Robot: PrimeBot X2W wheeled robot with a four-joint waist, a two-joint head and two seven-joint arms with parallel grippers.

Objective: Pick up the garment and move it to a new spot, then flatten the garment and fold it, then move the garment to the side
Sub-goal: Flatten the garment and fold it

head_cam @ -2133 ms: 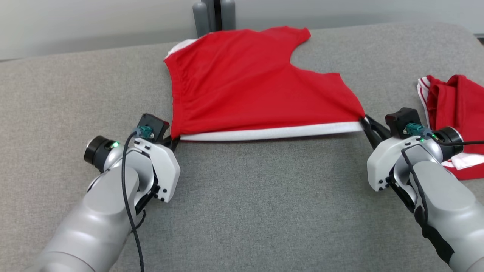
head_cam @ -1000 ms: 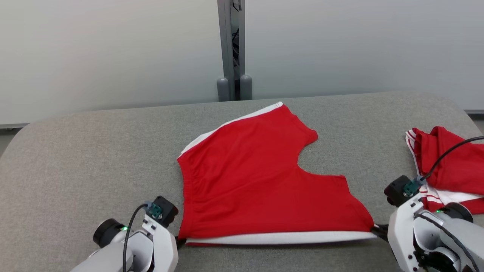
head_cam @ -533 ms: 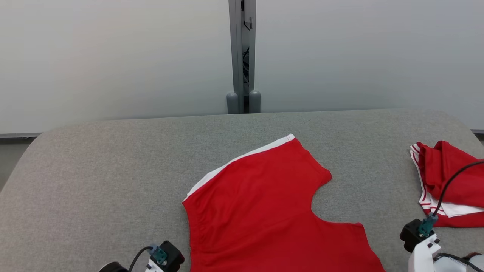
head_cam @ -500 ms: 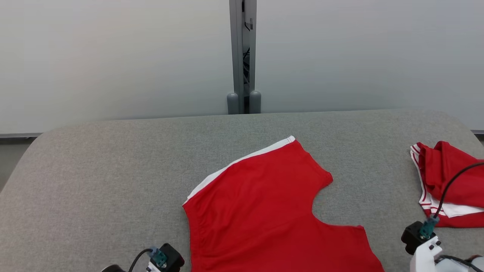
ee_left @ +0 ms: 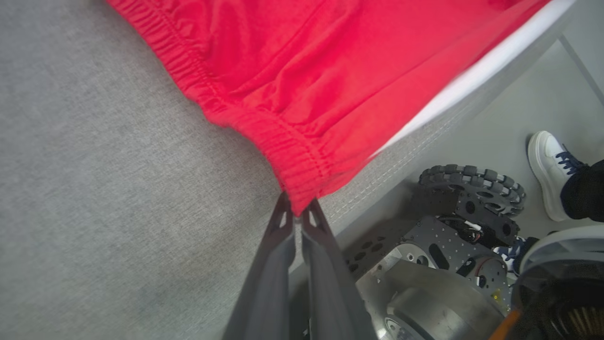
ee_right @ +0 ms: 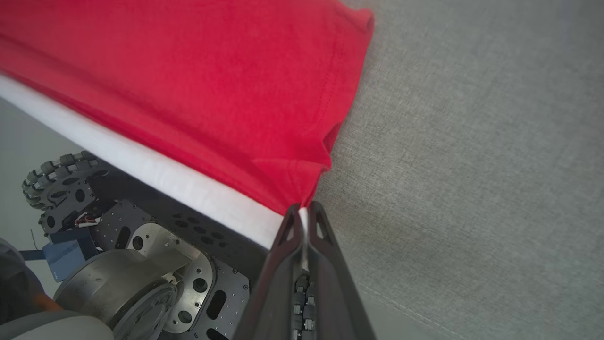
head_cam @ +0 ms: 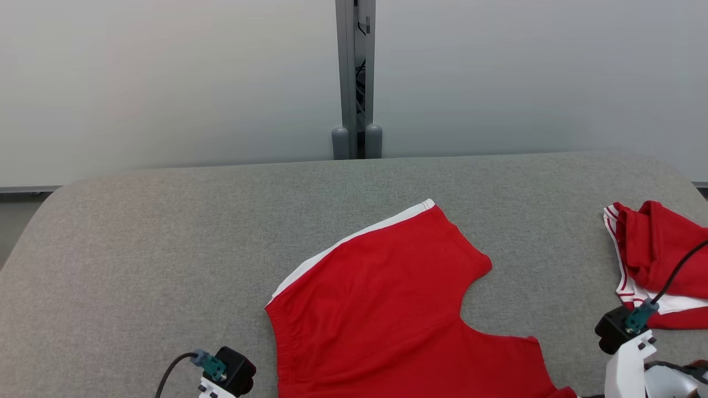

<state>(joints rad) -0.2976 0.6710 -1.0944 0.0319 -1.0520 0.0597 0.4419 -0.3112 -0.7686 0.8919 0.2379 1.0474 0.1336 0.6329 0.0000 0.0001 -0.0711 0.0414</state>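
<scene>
Red shorts (head_cam: 387, 309) lie spread on the grey tabletop (head_cam: 166, 249), stretched along their near side between my two tools. My left tool (ee_left: 296, 213) is clamped narrow on the corner of the elastic waistband. Its fingers are together with red cloth pinched at their tips, right at the tabletop's near edge. My right tool (ee_right: 304, 213) is pinched just as tight on the leg hem corner, where the red cloth meets the white side stripe. In the right wrist view that stripe hangs past the tabletop edge, above my wheeled base (ee_right: 118, 264). The far leg points toward the wall, with its own white stripe along its left edge. Another garment (head_cam: 658, 249), also red, lies crumpled near the tabletop's right end, apart from the shorts. In the left wrist view a person's white shoe (ee_left: 547, 174) stands on the floor beside my base.
</scene>
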